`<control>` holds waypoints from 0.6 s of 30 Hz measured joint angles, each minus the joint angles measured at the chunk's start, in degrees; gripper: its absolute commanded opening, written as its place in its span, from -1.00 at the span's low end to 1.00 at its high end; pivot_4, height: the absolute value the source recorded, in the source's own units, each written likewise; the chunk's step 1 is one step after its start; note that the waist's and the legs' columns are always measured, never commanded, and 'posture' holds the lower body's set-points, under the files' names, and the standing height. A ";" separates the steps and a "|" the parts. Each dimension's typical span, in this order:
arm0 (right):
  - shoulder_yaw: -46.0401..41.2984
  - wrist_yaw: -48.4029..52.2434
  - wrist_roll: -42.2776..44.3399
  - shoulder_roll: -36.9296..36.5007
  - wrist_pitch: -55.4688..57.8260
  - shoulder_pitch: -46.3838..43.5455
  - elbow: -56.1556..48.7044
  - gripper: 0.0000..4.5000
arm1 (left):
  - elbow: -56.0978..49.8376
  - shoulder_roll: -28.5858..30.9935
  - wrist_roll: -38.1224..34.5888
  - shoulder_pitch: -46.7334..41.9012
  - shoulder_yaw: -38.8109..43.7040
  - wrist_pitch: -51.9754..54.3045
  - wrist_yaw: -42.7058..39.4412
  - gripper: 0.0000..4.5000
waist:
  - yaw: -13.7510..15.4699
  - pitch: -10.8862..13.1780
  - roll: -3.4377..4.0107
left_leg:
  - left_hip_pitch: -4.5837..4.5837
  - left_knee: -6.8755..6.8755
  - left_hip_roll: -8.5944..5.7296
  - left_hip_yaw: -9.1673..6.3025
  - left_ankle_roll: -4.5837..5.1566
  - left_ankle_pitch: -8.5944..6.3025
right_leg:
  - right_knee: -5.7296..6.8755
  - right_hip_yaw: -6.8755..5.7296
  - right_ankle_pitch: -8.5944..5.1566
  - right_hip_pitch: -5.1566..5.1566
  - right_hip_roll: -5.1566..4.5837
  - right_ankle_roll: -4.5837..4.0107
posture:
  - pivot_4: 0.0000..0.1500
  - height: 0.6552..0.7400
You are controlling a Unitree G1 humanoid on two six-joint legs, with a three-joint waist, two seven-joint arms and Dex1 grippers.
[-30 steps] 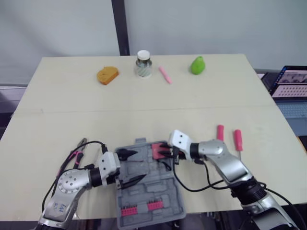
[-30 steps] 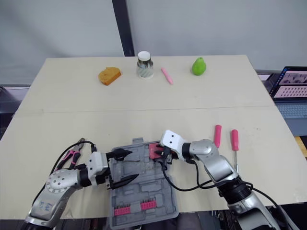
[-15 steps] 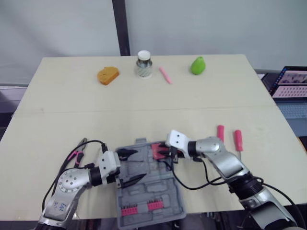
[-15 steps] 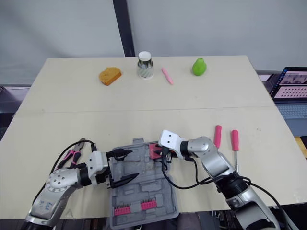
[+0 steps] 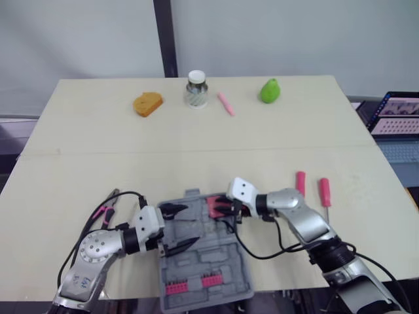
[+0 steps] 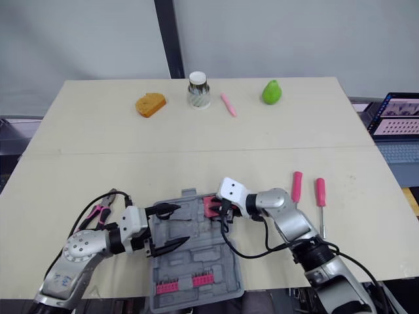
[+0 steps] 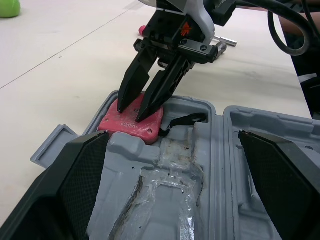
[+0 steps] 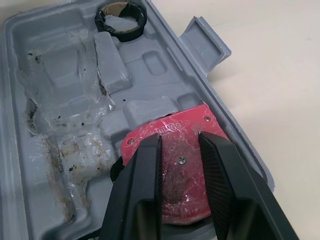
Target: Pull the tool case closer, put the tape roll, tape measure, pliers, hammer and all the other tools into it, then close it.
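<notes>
Tape measure (image 8: 170, 127) is in the 1 o'clock corner of the open tool case (image 5: 209, 258), which sits at the table's 6 o'clock edge. Right gripper (image 7: 129, 114) has its fingers only a crack apart, tips resting on the red top face, not wrapped around anything. Left gripper (image 5: 192, 224) hangs wide open and empty over the case's 9 o'clock side. My worry: it doesn't look fully seated, so letting go could leave it sticking up and blocking the lid. Pushing hard might also skid the case off the edge.

Red tape measure (image 8: 172, 131) in open case (image 8: 55, 65)
</notes>
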 measured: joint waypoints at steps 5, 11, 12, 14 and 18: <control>-1.13 0.08 0.67 0.77 -4.68 1.40 2.68 -0.45 | 0.00 0.27 0.00 -0.06 0.02 0.09 -0.06 1.00 | 0.03 -0.18 0.03 | 0.03 -0.01 0.00 -0.01 0.00 0.00 | -0.03 0.00 0.00 0.05 0.00 0.00 | 1.00 1.00; -1.30 0.11 0.67 1.44 -9.32 1.72 6.06 -0.45 | 0.00 0.42 0.00 -0.09 0.03 0.72 -0.06 1.00 | -0.03 -0.42 0.00 | 0.33 -0.11 0.00 0.00 0.00 0.00 | -0.06 0.00 0.00 0.32 0.00 0.00 | 1.00 1.00; -1.29 0.11 0.65 1.58 -9.83 1.70 6.67 -0.45 | 0.00 0.42 0.00 -0.10 0.03 0.79 -0.06 1.00 | -0.02 -0.42 0.00 | 0.57 -0.21 0.00 0.00 -0.02 -0.01 | -0.14 0.00 0.00 0.55 0.00 0.00 | 1.00 1.00; -1.16 0.15 0.62 1.86 -10.82 1.62 8.04 -0.45 | 0.00 0.48 0.00 -0.13 0.04 0.93 -0.07 1.00 | -0.03 -0.59 0.03 | 1.07 -0.52 0.00 0.01 -0.04 -0.04 | -0.38 -0.02 -0.01 0.99 0.00 -0.01 | 1.00 1.00; -1.61 0.58 0.85 2.77 -11.76 1.66 9.57 -0.45 | 0.00 0.55 0.59 -0.49 0.04 0.95 0.00 1.00 | -0.17 -1.11 0.05 | 1.13 -0.69 0.01 0.03 -0.05 -0.04 | -0.42 -0.01 -0.01 0.98 0.01 -0.01 | 1.00 1.00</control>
